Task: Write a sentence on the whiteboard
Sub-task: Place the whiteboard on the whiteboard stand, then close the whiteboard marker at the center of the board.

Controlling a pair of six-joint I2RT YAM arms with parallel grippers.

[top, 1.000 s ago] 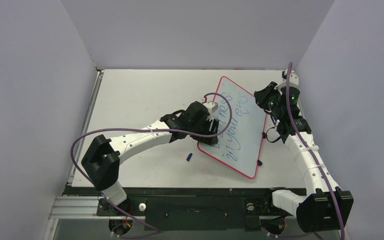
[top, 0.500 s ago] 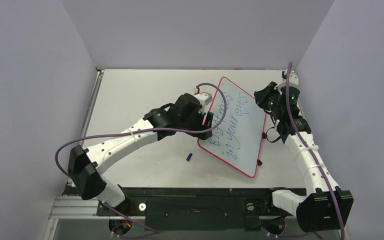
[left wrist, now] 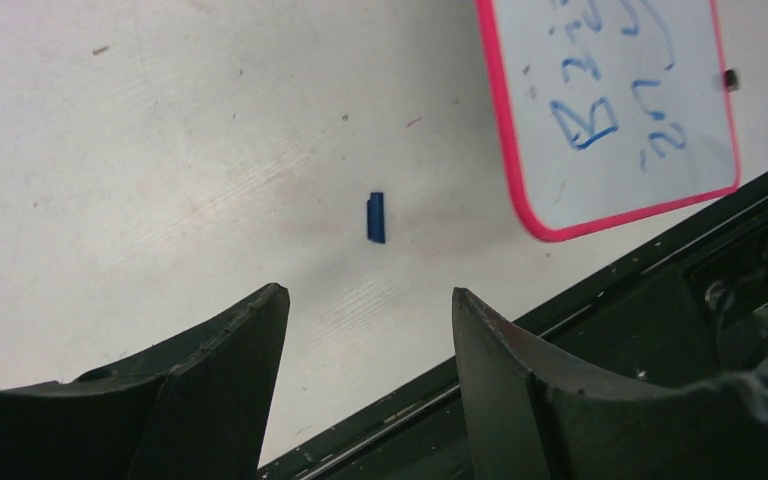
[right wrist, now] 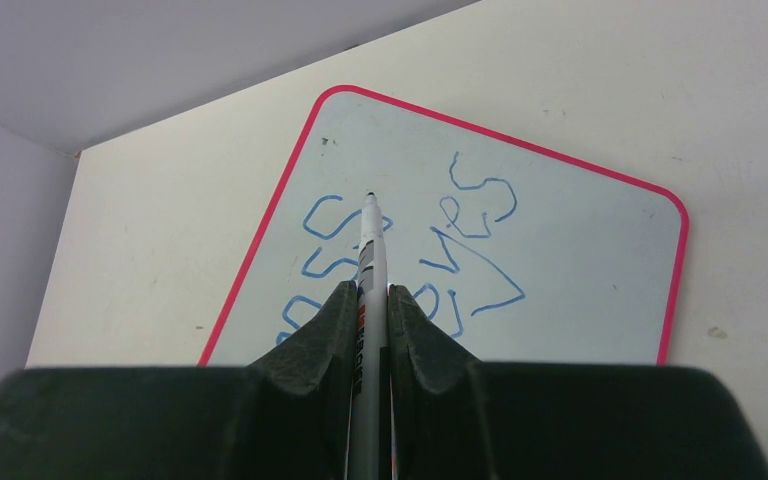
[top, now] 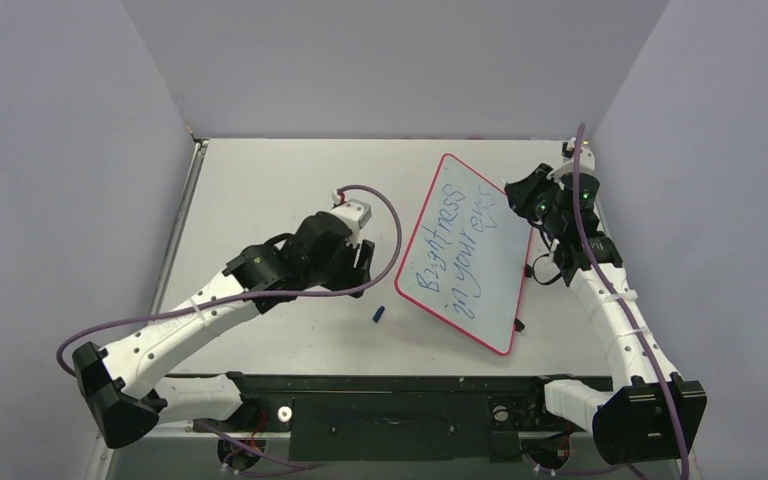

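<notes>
Pale lilac walls [top: 60, 150] close in three sides of the grey-white worktop [top: 260, 180], and we see both arms reaching in from its near edge. We find the whiteboard [top: 498, 300] lying flat on the right half of the worktop. It is turned askew, so that one rounded corner of its red-pink rim points toward the far edge and another sits close to the near edge. Across its white face runs the sentence [top: 430, 245] in blue, two lines that we read as "Brightness in your eyes". In the right wrist view we make out only the ends of the lines, "ss" and "eyes".

The right gripper [right wrist: 370, 288] hangs over the board's far right corner, its fingers pressed together on a white marker [right wrist: 371, 235]. The marker sticks out ahead of the fingers, its dark tip over the board near the end of the first line. We cannot tell whether the tip touches the face.

The left gripper [left wrist: 368, 292] is off the board, above bare worktop to its left, with its fingers spread wide and nothing between them. A small blue cap [left wrist: 376, 217] lies on the worktop just beside the board's left corner, toward the near edge, apart from both grippers.
</notes>
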